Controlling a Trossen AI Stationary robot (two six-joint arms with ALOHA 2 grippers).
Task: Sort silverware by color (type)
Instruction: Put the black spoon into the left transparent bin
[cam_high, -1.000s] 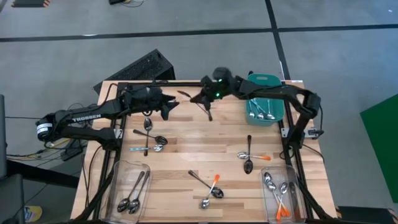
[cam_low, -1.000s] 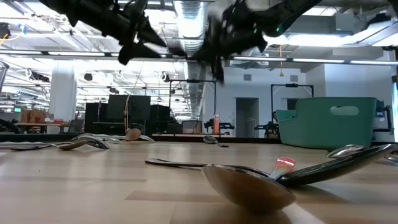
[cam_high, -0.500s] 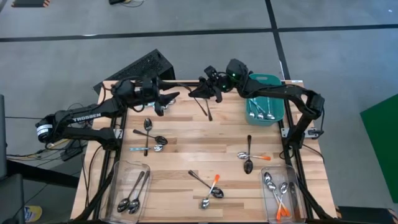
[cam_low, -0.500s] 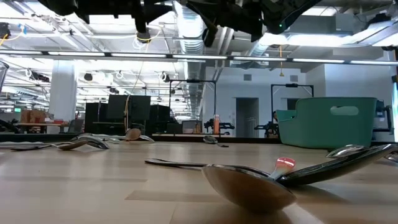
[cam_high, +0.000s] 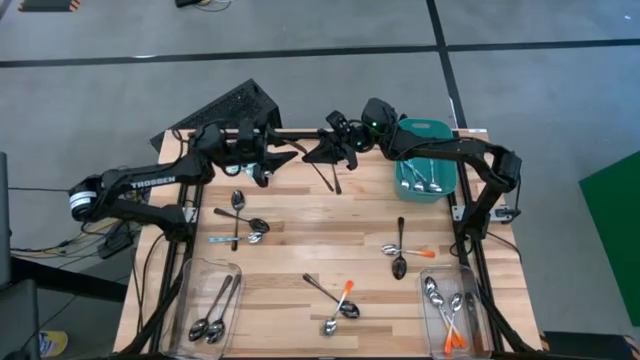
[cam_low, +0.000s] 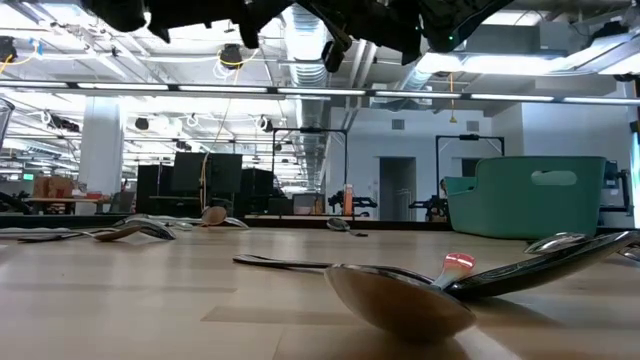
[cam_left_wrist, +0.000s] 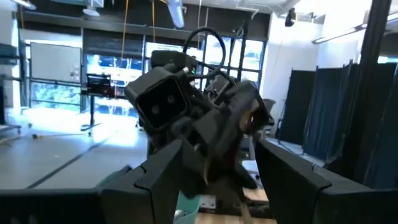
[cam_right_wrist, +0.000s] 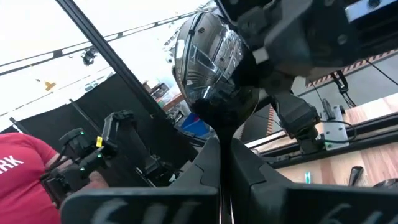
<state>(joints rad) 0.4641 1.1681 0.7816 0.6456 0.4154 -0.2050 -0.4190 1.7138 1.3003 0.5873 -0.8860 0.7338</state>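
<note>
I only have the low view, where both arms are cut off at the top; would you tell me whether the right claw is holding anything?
Observer: Yes, the right claw is shut on a spoon with a dark handle.
Operator: Thank you. And the left claw?
Observer: The left claw is open with nothing in it, raised near the table's far edge.
Operator: Is the teal tub in use?
Observer: From above, the teal tub has several spoons lying in it.

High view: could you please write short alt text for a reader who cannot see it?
Seen from above, two dark arms meet at the table's far edge: the right gripper holds a dark spoon, facing the open left gripper. More spoons lie loose on the wood, in a teal tub and two clear bins.
</note>
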